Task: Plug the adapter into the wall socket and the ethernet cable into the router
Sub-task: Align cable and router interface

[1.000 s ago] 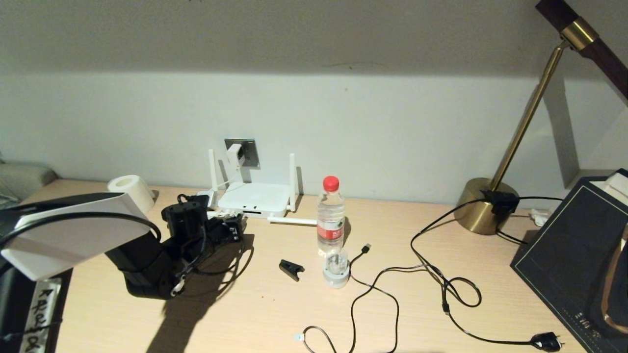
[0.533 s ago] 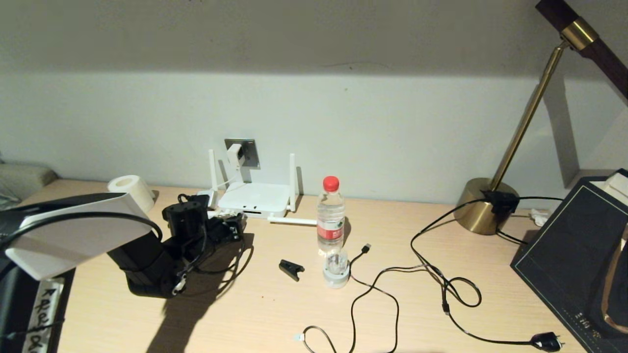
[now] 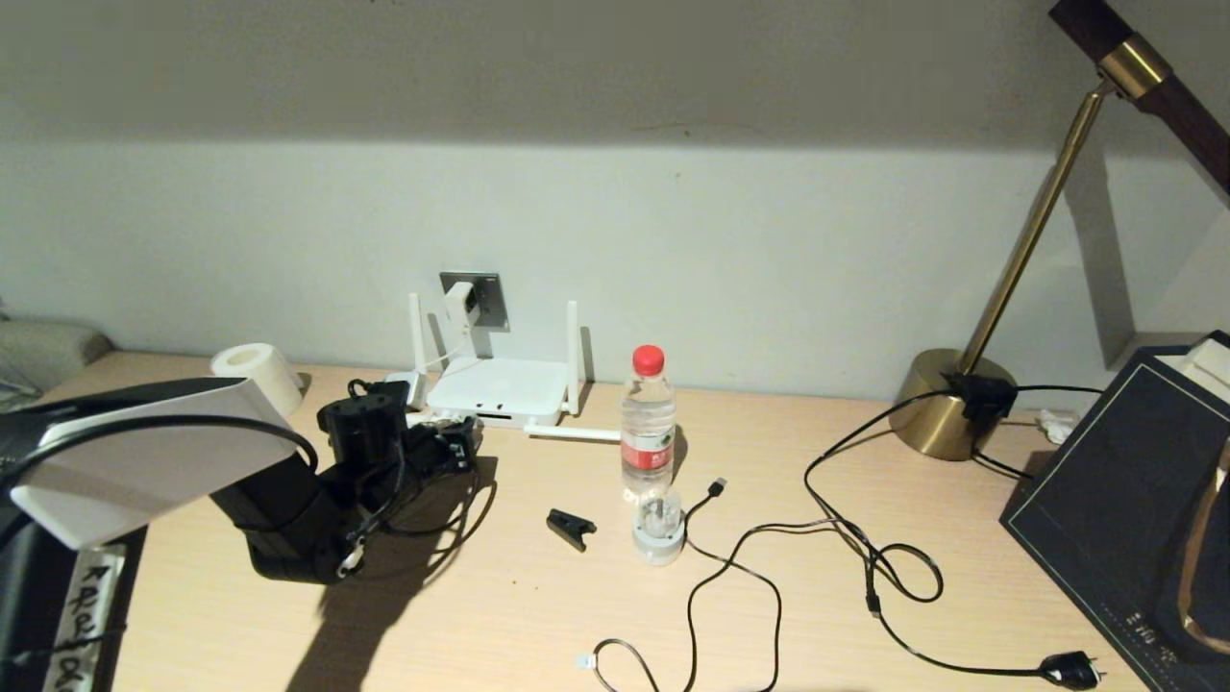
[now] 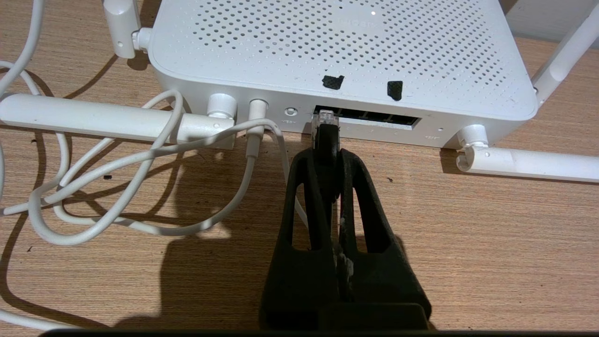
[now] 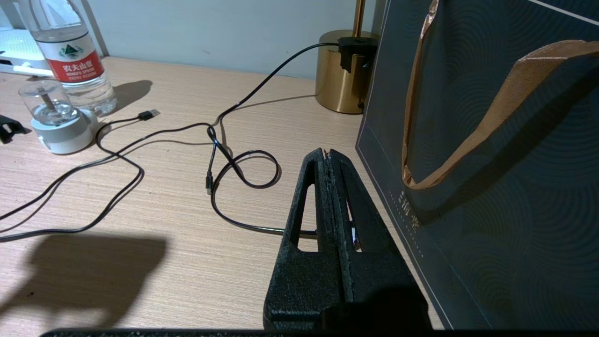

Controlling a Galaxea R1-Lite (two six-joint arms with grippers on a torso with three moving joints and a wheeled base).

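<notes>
The white adapter (image 3: 459, 303) sits in the grey wall socket (image 3: 485, 295) above the router (image 3: 495, 389). My left gripper (image 4: 326, 152) is shut on the ethernet cable's black plug body (image 4: 326, 138). Its clear tip (image 4: 324, 118) touches the leftmost opening of the router's port row (image 4: 374, 117). How far in the tip sits I cannot tell. In the head view the left gripper (image 3: 461, 444) is at the router's front edge. My right gripper (image 5: 326, 157) is shut on nothing, parked beside a dark bag (image 5: 491, 140).
White adapter cord (image 4: 131, 187) loops on the desk next to the router's flat antenna (image 4: 93, 119). A water bottle (image 3: 648, 423), small glass-domed gadget (image 3: 658, 529), black clip (image 3: 571, 527), USB cable (image 3: 716, 487), brass lamp base (image 3: 947, 404) and paper roll (image 3: 255, 373) stand around.
Almost nothing differs: the left arm has shifted very slightly, staying at the router's front edge. The right arm has not moved.
</notes>
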